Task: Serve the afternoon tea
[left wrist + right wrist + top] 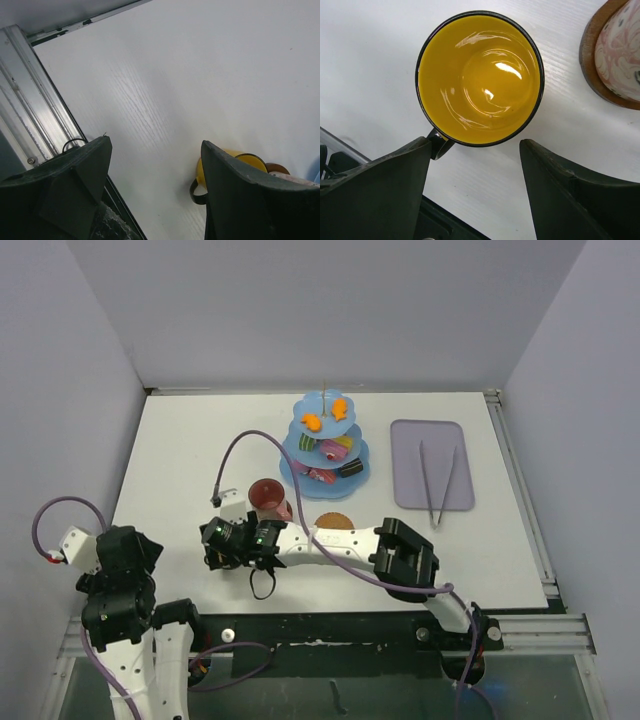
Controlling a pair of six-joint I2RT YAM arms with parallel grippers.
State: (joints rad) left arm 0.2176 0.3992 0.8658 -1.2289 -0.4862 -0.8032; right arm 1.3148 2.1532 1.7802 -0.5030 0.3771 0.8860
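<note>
The yellow mug stands upright on the table, black-rimmed, empty, its dark handle beside my left finger. My right gripper hangs open just above it, touching nothing. In the top view that gripper covers the mug. The dark-red mug sits on a brown coaster just beyond. A second coaster lies bare. The light-blue stand holds toy pastries at the back. My left gripper is open and empty at the near left, with the yellow mug peeking past its right finger.
A lilac tray with thin metal tongs lies at the right. The right arm stretches leftward along the table's near side. A metal rail runs along the table edge by the left gripper. Grey walls enclose three sides.
</note>
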